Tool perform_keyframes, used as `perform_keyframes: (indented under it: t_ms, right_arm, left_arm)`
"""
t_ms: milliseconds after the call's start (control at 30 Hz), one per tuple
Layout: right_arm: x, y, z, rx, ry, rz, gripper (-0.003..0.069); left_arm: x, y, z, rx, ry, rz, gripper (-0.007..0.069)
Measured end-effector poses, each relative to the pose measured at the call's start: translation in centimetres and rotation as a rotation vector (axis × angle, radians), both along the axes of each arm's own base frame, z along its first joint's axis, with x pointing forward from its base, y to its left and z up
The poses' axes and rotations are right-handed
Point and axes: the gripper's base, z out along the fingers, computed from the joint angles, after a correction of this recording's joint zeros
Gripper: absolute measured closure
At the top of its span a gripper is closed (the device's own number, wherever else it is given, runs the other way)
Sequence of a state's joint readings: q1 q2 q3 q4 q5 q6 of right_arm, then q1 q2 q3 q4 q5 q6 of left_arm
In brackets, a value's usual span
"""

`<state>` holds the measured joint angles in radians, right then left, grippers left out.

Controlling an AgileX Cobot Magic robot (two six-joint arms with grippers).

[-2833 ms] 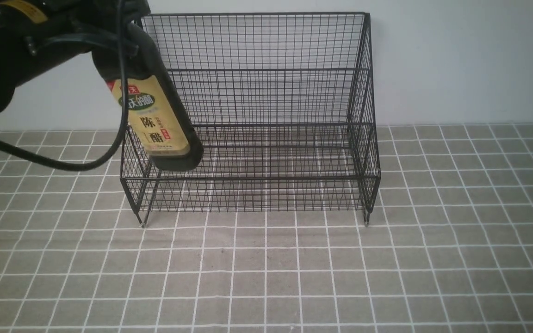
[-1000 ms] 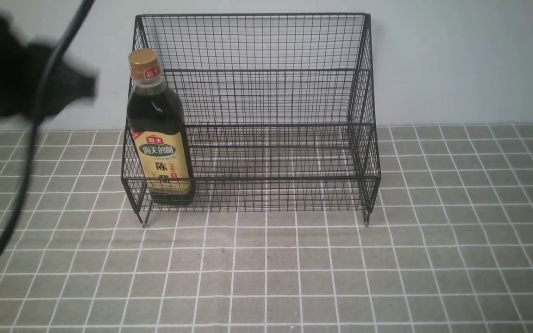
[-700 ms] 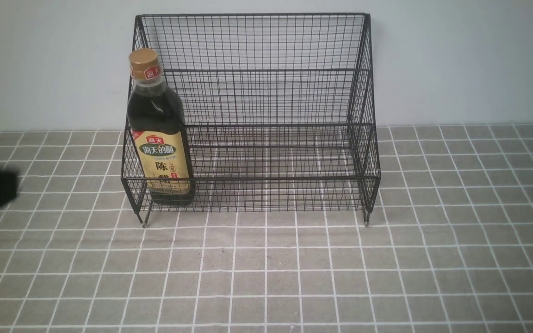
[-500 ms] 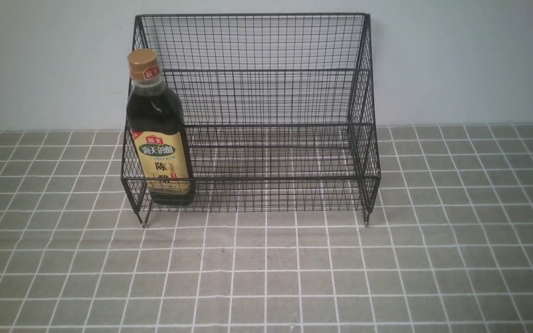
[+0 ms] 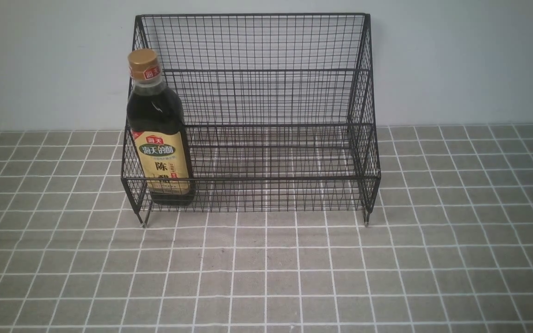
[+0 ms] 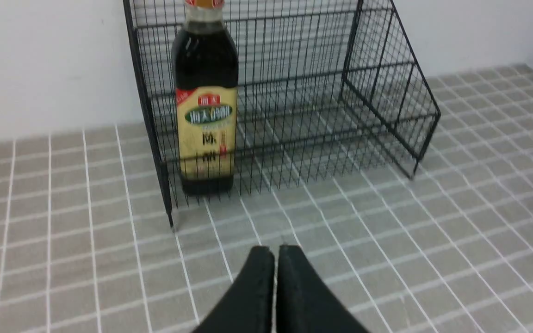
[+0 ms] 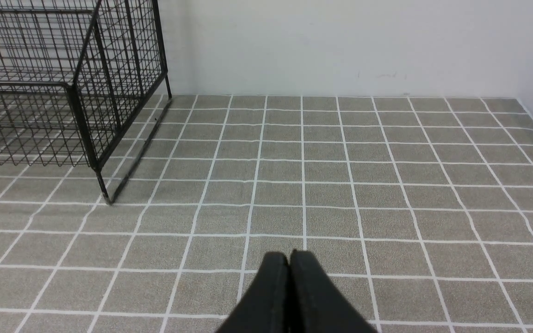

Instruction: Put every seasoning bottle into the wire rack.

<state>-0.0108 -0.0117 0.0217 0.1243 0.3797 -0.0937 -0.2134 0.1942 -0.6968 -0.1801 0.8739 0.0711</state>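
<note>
The seasoning bottle (image 5: 158,134), dark liquid with a gold cap and a tan-yellow label, stands upright in the front left corner of the black wire rack (image 5: 266,92). In the left wrist view the bottle (image 6: 206,111) and the rack (image 6: 377,92) lie ahead of my left gripper (image 6: 275,252), which is shut with nothing in it and well clear of both. My right gripper (image 7: 289,256) is shut and empty over bare cloth, with the rack's right end (image 7: 86,83) off to one side. Neither arm shows in the front view.
A grey checked cloth (image 5: 294,277) covers the table up to a white wall (image 5: 456,60) close behind the rack. The rack stands on short legs (image 5: 143,221).
The left arm let go of the bottle in the rack, drew back to the left and down, and left the front view. The bottle has stayed upright and still since then.
</note>
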Motion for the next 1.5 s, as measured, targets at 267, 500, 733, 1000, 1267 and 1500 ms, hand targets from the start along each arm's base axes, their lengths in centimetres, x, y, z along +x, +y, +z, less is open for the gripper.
perform_keyframes:
  t_ms: [267,500,733,1000,1267,1500]
  right_arm:
    - [0.0,0.0,0.0,0.0,0.0,0.0,0.0673]
    - [0.0,0.0,0.0,0.0,0.0,0.0,0.0673]
    - [0.0,0.0,0.0,0.0,0.0,0.0,0.0673]
    - [0.0,0.0,0.0,0.0,0.0,0.0,0.0673]
    - [0.0,0.0,0.0,0.0,0.0,0.0,0.0673]
    - [0.0,0.0,0.0,0.0,0.0,0.0,0.0673]
  left_arm:
    - [3.0,0.6,-6.5,0.054,-0.15,0.167,0.0631]
    - [4.2,1.1,-16.7,0.142,-0.027,0.244,0.0631]
    - [4.2,1.1,-17.7,0.156,0.006,0.243,0.0631]
    - [4.2,1.1,-17.7,0.156,0.006,0.243,0.0631]
    - [4.2,1.1,-17.7,0.156,0.006,0.243,0.0631]
    - [4.2,1.1,-17.7,0.156,0.006,0.243,0.0631]
